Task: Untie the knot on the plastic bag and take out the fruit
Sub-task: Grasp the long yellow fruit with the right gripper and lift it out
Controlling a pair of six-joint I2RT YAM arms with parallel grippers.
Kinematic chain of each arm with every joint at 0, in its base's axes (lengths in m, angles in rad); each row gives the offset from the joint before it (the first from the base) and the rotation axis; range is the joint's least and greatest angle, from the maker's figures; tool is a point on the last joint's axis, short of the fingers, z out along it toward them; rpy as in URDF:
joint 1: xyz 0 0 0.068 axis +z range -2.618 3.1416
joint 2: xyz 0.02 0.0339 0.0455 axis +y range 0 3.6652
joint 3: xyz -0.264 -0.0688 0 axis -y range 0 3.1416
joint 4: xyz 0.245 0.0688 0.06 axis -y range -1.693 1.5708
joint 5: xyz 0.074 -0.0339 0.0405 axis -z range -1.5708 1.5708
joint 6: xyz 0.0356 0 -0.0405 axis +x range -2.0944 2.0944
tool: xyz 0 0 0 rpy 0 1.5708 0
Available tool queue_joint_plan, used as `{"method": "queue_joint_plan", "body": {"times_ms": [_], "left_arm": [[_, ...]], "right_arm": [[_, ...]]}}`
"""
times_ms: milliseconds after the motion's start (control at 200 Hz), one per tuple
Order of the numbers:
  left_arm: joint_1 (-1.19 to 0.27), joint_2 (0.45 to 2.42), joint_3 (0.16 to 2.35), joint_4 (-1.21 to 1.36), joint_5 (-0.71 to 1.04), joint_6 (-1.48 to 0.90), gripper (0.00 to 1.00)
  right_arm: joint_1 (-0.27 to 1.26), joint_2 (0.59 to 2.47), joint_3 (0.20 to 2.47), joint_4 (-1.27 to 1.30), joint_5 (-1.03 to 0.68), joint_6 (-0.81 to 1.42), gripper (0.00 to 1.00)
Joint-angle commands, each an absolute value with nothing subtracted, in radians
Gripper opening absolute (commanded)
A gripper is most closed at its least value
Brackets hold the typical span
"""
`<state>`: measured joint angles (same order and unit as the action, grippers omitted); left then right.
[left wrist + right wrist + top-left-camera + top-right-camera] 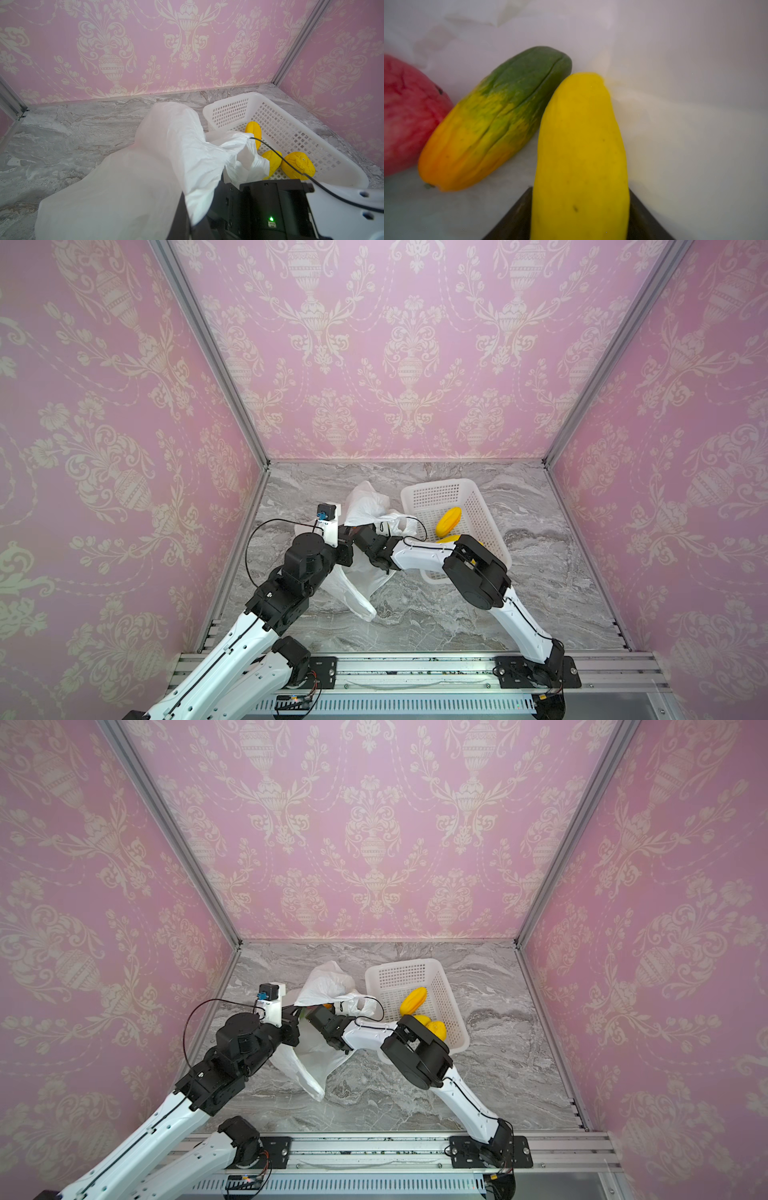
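Right wrist view: right gripper (579, 190) inside plastic bag (675, 83), jaws straddled yellow fruit (581, 135); whether clamped, I couldn't tell. My left gripper (185, 216) pinched bag film shut, presumably to hold the mouth open. Basket (436, 485) at bag's 3 o'clock.

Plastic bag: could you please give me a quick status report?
Left gripper shut on plastic bag, holding it up. Right gripper inside, jaws astride yellow fruit, grip unclear. Red fruit and green-orange fruit also inside. No obstruction seen.

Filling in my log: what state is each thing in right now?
plastic bag, untied, mouth open
left gripper, shut on the bag
right gripper, inside the bag, fingers either side of long yellow fruit, grip unclear
basket, upright, holding three yellow pieces
red fruit, green-orange fruit, lying in the bag
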<state>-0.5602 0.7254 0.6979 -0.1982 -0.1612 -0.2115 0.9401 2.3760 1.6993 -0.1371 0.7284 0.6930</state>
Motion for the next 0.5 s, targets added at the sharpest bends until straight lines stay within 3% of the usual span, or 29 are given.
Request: {"method": "queue_joint_plan", "body": {"times_ms": [0, 255, 495], "left_arm": [[-0.558, 0.714, 0.686, -0.182, -0.142, -0.211, 0.00], [-0.558, 0.725, 0.692, -0.179, -0.142, -0.209, 0.00], [-0.558, 0.742, 0.696, -0.181, -0.162, -0.209, 0.00]], "right_arm": [[0.942, 2.368, 1.701, -0.150, 0.718, 0.675, 0.52], [0.947, 2.289, 1.611, -0.081, 0.693, 0.635, 0.27], [1.007, 2.130, 1.409, 0.062, 0.680, 0.565, 0.15]]}}
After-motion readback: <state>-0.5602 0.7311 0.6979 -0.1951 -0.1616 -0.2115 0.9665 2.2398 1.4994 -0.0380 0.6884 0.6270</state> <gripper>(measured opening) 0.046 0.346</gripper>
